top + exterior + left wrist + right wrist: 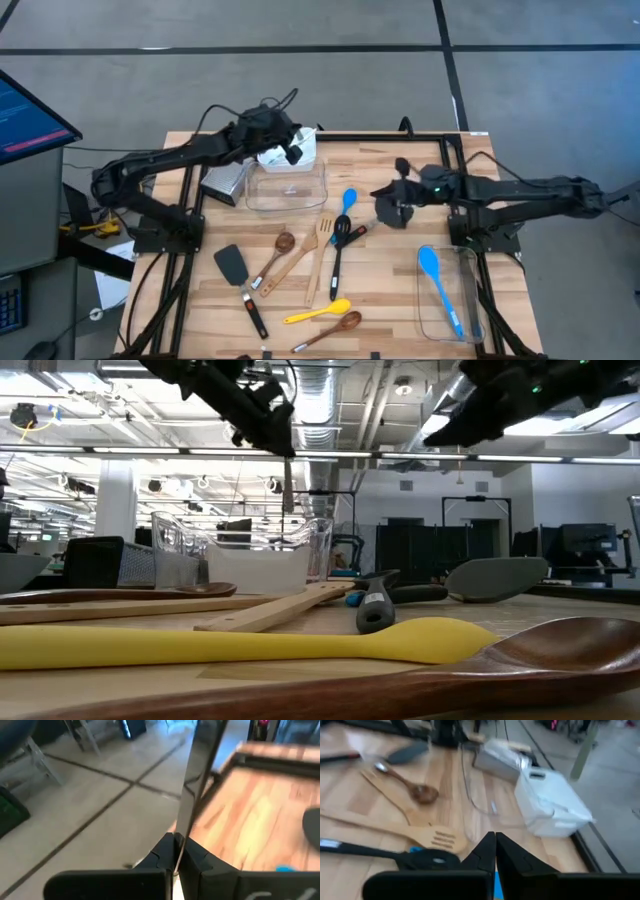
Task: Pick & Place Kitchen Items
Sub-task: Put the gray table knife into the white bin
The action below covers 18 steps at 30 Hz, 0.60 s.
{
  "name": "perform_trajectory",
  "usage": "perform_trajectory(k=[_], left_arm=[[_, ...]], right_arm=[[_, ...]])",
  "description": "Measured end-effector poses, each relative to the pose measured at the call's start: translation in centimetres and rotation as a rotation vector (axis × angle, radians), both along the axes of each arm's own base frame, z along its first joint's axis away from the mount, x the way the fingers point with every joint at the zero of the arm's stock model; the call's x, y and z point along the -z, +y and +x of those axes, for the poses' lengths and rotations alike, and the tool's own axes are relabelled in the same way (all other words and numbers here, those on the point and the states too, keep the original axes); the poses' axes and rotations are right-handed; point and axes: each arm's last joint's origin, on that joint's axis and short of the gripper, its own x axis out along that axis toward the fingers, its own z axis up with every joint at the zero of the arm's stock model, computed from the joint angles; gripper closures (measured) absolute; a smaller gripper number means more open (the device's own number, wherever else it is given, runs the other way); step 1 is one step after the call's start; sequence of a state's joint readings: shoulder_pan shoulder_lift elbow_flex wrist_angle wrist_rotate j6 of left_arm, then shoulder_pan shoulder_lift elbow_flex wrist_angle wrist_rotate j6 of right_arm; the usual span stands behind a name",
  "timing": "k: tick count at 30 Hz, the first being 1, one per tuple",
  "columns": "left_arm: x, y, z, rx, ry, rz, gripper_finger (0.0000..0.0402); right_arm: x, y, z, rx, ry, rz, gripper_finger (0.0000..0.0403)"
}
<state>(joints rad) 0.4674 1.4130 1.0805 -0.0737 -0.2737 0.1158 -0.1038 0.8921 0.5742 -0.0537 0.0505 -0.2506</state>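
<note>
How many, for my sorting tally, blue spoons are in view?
2. One blue spoon lies in the clear tub at the table's right; the other lies on the bare wood near the middle. None seems hidden.

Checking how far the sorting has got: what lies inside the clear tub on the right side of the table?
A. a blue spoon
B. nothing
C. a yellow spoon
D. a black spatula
A: in the high view a blue spoon lies lengthwise inside the right clear tub, while the yellow spoon and black spatula lie on the table.
</note>
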Motion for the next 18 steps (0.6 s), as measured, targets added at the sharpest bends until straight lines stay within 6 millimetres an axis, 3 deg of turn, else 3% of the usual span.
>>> perform_trajectory(k=[9, 18], left_arm=[[-1.0, 2.1, 0.5, -0.054, 0.233, -0.123, 0.0401], [-0.7, 5.0, 0.4, -0.131, 0.339, -0.214, 0.0401]], right_arm=[[1.2, -0.2, -4.1, -0.025, -0.154, 0.072, 0.0401], [4.4, 0.0, -5.5, -0.103, -0.313, 0.188, 0.0402]])
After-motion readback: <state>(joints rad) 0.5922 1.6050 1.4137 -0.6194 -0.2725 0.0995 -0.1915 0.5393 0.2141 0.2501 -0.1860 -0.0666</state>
